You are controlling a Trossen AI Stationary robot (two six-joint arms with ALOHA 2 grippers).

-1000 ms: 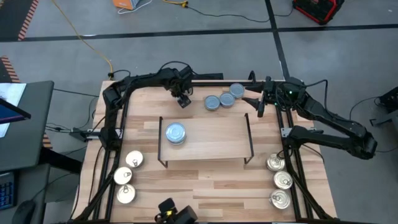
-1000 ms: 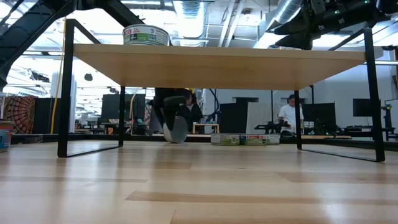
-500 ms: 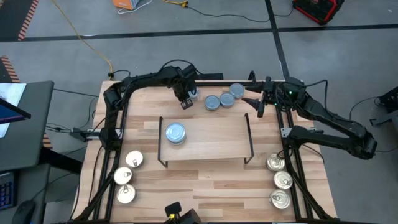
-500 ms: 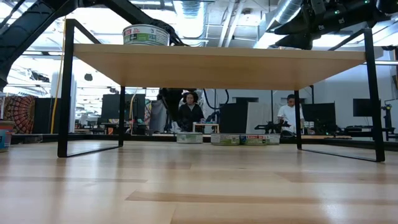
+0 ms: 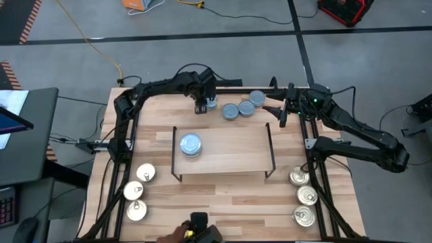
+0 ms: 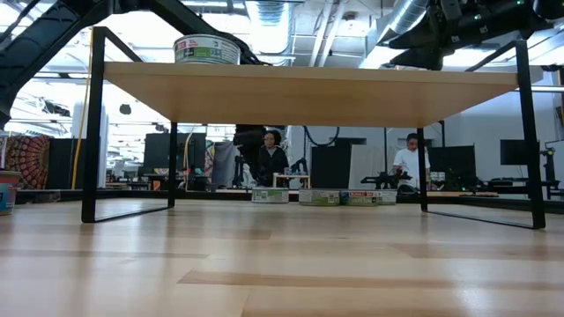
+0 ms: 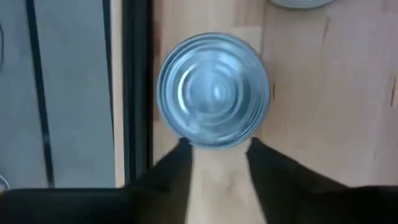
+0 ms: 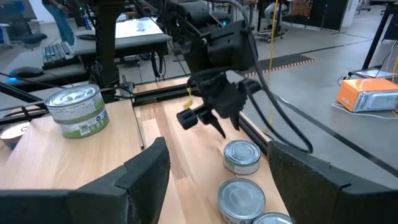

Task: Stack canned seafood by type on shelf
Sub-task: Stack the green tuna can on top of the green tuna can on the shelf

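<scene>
Four blue-grey tins [image 5: 239, 106] sit in a row near the back edge of the table [image 5: 223, 202], and two more blue-grey tins rest stacked on the shelf [image 5: 233, 154] (a low wooden rack with thin black legs). Three shiny tins [image 5: 137, 191] lie in a line at the front left of the table, and three other shiny tins [image 5: 302, 196] lie at the front right. The left tool [image 7: 217, 155] hangs above and to the left of the end tin [image 7: 213, 99] of the back row. Its fingers [image 7: 180, 163] are a little apart, with the tips well above the tin's rim, not squeezing it. The right tool [image 8: 214, 171] waits by the back right corner, fingers wide apart and holding nothing.
</scene>
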